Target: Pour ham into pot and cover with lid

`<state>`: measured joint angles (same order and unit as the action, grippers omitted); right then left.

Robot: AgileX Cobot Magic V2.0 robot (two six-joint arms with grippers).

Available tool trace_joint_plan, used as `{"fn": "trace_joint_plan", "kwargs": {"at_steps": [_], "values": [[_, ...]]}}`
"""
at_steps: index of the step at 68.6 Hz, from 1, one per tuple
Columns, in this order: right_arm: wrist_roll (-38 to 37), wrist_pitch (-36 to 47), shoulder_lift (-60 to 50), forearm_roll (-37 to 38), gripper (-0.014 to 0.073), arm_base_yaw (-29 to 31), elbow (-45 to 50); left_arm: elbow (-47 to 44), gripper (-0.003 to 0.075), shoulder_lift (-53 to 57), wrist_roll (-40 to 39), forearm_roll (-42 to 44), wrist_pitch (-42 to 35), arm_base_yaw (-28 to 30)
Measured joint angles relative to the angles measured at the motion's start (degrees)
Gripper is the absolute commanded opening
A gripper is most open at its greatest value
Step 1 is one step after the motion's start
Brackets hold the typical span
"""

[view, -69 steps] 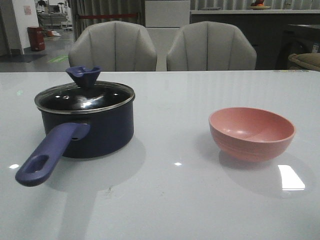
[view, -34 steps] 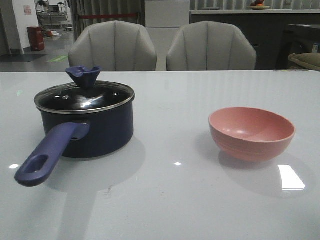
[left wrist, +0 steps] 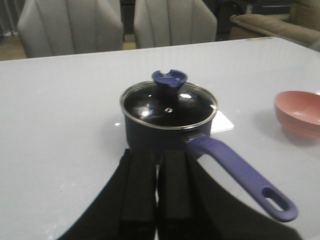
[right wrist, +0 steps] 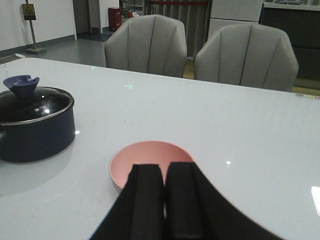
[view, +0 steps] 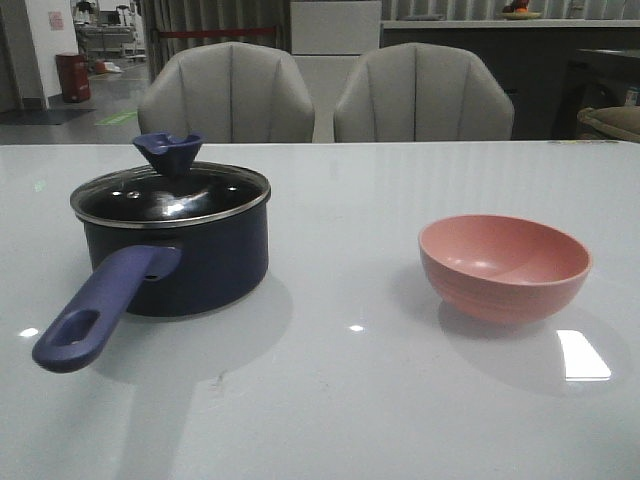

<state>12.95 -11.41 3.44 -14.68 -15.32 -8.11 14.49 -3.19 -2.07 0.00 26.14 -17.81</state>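
On the desk a dark blue pot is seen standing upright with its glass lid seated on the rim, the knob on top and the long handle pointing toward the near edge. Well apart from it, on the robot's right, a pink bowl stands upright; as much of its inside as can be seen looks bare, and no ham can be made out there. Whether ham lies under the lid cannot be told, since the glass reflects the lights.

The left end effector is held just short of the pot with its two fingers pressed nearly together and nothing between them. The right end effector is held just short of the bowl, likewise clenched on nothing.

The scene is judged to fit two stages: a covered pot with the ham inside and the bowl emptied, or a covered pot awaiting its contents. So the main risk is a misreading: the lid could be lifted needlessly, or the bowl tipped with nothing in it.

Should the pot be handled, it could be swung round on the glossy desk by a knock on the projecting handle. The smooth, round-walled bowl could be pushed away or slip out if pinched at the rim. The small flared knob could be missed and the lid tilted.
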Motion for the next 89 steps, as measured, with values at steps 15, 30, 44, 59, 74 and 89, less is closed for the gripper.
{"fn": "trace_joint_plan", "kwargs": {"at_steps": [15, 30, 44, 59, 74, 89], "values": [[0.0, 0.0, 0.0, 0.0, 0.0167, 0.0, 0.0, -8.8, 0.0113, 3.5, 0.0, 0.7, -11.3, 15.1], [0.0, 0.0, 0.0, 0.0, 0.0167, 0.0, 0.0, -14.8, 0.0113, 3.5, 0.0, 0.8, -19.0, 20.7], [0.0, 0.0, 0.0, 0.0, 0.0167, 0.0, 0.0, -14.8, 0.0113, 3.5, 0.0, 1.2, -22.2, 19.1], [0.0, 0.0, 0.0, 0.0, 0.0167, 0.0, 0.0, -14.8, 0.0113, 3.5, 0.0, 1.2, -22.5, 19.0], [0.0, 0.0, 0.0, 0.0, 0.0167, 0.0, 0.0, -14.8, 0.0113, 3.5, 0.0, 1.2, -22.5, 19.0], [0.0, 0.0, 0.0, 0.0, 0.0167, 0.0, 0.0, -14.8, 0.0113, 3.5, 0.0, 1.2, -22.5, 19.0]]}}
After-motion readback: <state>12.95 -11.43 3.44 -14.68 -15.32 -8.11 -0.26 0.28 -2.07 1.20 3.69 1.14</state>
